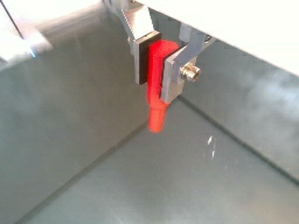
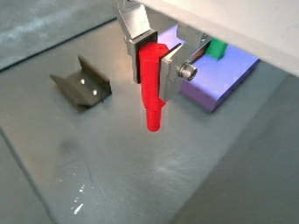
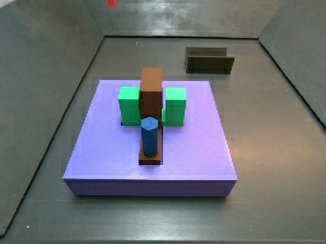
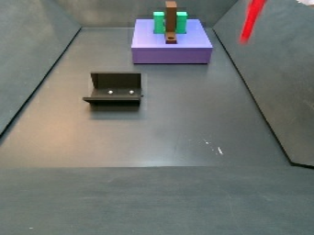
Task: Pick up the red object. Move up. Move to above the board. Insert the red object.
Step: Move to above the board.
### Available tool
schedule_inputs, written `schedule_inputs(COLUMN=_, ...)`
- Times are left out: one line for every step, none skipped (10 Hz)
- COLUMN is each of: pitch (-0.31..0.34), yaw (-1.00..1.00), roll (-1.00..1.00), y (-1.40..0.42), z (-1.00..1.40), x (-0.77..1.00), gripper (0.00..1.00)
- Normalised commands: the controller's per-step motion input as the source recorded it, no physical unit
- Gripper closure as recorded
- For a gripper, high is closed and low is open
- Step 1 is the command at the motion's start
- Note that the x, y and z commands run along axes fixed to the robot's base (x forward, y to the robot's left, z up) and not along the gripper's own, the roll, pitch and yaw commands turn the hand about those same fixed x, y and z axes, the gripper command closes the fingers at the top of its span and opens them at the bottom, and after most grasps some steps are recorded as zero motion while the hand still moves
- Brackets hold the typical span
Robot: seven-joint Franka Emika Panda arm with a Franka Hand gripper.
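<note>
Red peg [image 2: 149, 83] is clamped upright between the pincer [image 2: 153, 63] plates, hanging well clear of the floor [image 4: 147, 138]. Lift looks done; next comes the carry to above the purple board [image 3: 109, 162] by the floor's far edge, then lining up for the insertion.

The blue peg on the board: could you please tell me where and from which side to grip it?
Grip its free upper part, coming straight down: the blue peg stands upright at the brown bar's end on the board. The hand is shut on the red peg, above the floor.
</note>
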Motion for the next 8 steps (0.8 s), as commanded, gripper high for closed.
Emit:
schedule_inputs(pitch=0.045, yaw=0.0, roll=-0.03, y=-0.02, z=0.72, x=0.0, gripper=1.0)
schedule_inputs(pitch=0.173, yaw=-0.22, roll=0.11, y=-1.4, z=0.18, x=0.62, gripper=1.0)
schedule_inputs(pitch=0.205, yaw=-0.19, roll=0.13, y=-1.4, z=0.17, x=0.61, gripper=1.0)
schedule_inputs(pitch=0.237, yaw=-0.08, roll=0.08, y=-1.4, z=0.16, x=0.64, gripper=1.0)
schedule_inputs(pitch=0.229, yaw=-0.05, roll=-0.01, y=-1.4, z=0.17, x=0.65, gripper=1.0)
schedule_inputs(pitch=0.202, yaw=-0.01, roll=0.03, y=-1.4, z=0.17, x=0.66, gripper=1.0)
schedule_inputs(pitch=0.16, yaw=0.01, roll=0.0, y=-1.4, z=0.17, x=0.68, gripper=1.0)
schedule_inputs(pitch=0.137, yaw=0.01, roll=-0.02, y=-1.4, z=0.18, x=0.69, gripper=1.0)
